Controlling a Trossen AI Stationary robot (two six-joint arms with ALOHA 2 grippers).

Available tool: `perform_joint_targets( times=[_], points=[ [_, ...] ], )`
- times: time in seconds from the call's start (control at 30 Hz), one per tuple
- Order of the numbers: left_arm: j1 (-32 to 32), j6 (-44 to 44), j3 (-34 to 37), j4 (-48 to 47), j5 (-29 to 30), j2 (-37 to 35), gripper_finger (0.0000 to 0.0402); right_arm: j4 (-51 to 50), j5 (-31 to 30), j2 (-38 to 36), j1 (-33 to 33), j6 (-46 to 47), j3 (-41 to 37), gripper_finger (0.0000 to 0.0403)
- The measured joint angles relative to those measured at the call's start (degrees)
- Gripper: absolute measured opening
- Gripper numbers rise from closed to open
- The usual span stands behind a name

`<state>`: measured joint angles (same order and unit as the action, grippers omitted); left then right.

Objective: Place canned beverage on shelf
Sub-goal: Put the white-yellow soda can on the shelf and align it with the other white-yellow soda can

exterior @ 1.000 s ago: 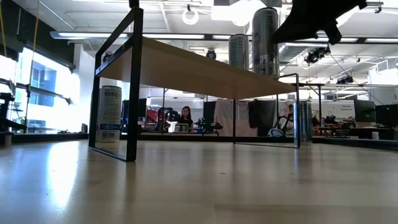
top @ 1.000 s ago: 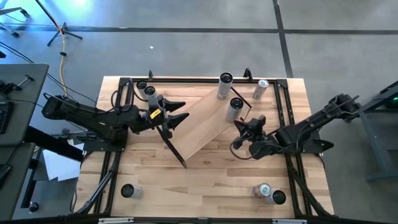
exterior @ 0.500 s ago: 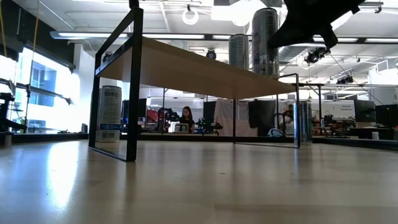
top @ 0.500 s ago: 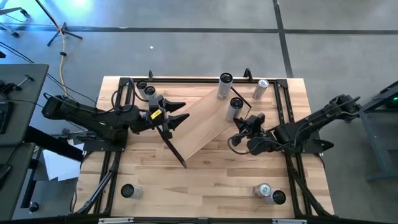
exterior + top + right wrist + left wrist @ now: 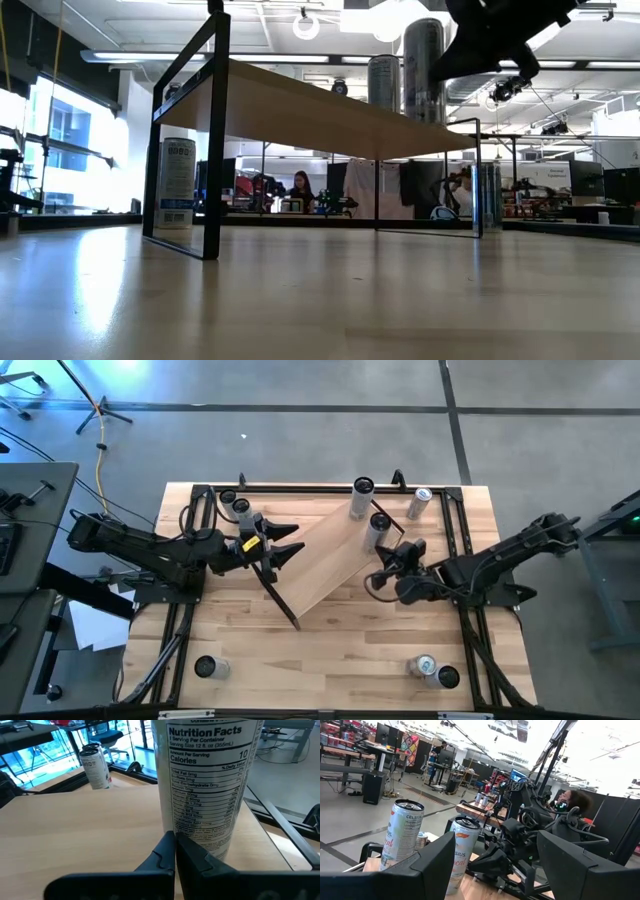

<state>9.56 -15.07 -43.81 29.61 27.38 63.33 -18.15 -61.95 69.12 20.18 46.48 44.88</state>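
Right gripper [image 5: 175, 851] clenched with nothing in it, fingertips just beside an upright can [image 5: 205, 785] on the shelf [image 5: 325, 565], second can [image 5: 359, 499] farther along the board, left gripper [image 5: 285, 543] with fingers spread, holding nothing, at the shelf's other end.

Bare pale board of the shelf [image 5: 325, 560] open ahead of the left gripper [image 5: 292, 541] and across its middle, toward the near-left bracket [image 5: 280, 600]. Blocked just ahead of the right gripper [image 5: 175, 851], fingers pressed together, by a tall can [image 5: 205, 780] standing on the shelf's right end, almost touching the fingertips. Beyond that can, a second can [image 5: 360, 498] on the shelf's far end. Beside the left gripper, two cans [image 5: 240, 510] at the table's far-left corner. Behind the right gripper, open tabletop [image 5: 350, 650], then cans [image 5: 430, 670] near the front edge. Under the shelf, clear passage between brackets.
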Motion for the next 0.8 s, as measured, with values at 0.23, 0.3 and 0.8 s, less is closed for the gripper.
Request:
perform_joint_targets(
  times=[0.23,0.3,0.8],
  points=[
    [0.0,-1.33,0.0,0.0,0.0,0.0,0.0251,1.3,0.19,0.0,-1.56,-0.33,0.0,0.0],
    [0.0,-1.36,0.0,0.0,0.0,0.0,0.0251,2.27,0.93,0.0,-2.0,-0.52,0.0,0.0],
    [0.0,-1.33,0.0,0.0,0.0,0.01,0.0251,6.69,3.87,0.0,-5.46,-6.85,0.0,0.0]
  ],
)
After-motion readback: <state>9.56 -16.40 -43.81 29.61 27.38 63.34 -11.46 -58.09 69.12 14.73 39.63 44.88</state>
